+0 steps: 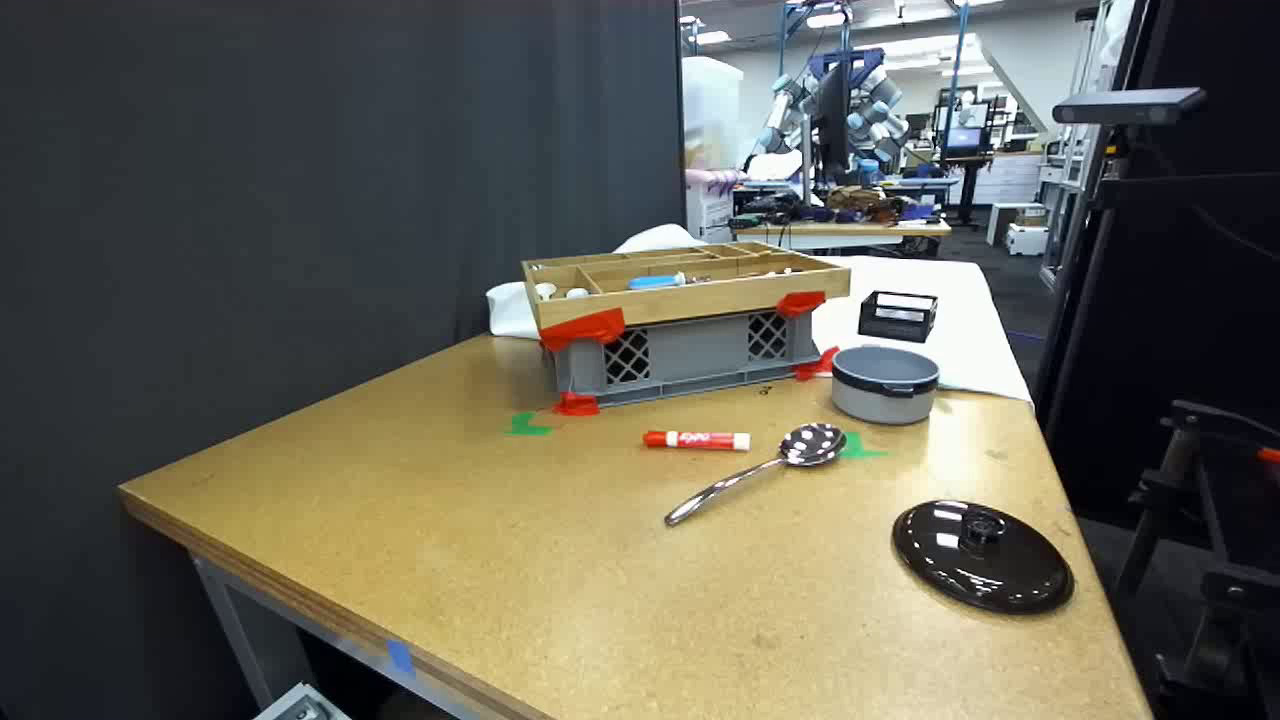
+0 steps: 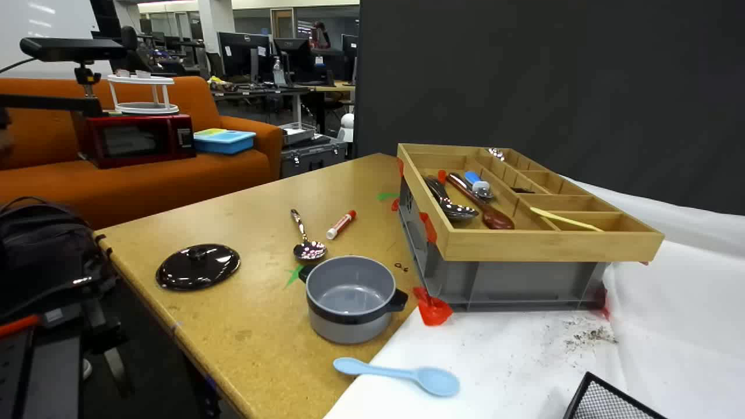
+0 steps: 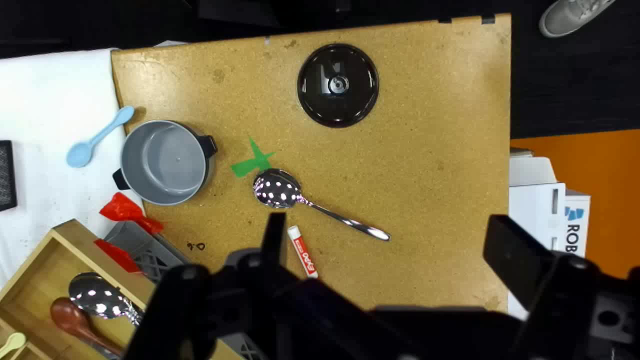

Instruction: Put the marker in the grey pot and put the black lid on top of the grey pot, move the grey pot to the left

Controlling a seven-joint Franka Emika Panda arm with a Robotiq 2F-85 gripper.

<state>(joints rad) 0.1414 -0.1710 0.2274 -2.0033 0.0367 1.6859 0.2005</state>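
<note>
The red and white marker [image 1: 697,440] lies on the table in both exterior views [image 2: 341,224]. In the wrist view the marker [image 3: 302,251] is beside the left finger, its red cap end hidden by the gripper. The grey pot [image 1: 884,400] stands uncovered, and its inside [image 2: 351,297] looks empty; it also shows at left in the wrist view [image 3: 165,162]. The black lid [image 1: 983,557] lies flat, knob up, apart from the pot in both exterior views [image 2: 198,267] and the wrist view [image 3: 338,107]. My gripper [image 3: 388,222] is wide open and empty above the table, out of both exterior views.
A shiny metal spoon [image 3: 345,220] lies near the marker. A grey crate [image 1: 690,350] with red tape carries a wooden tray [image 2: 553,247] of utensils beside the pot. A light blue spoon [image 2: 401,372] and a black mesh box [image 1: 897,318] are near the pot on white cloth.
</note>
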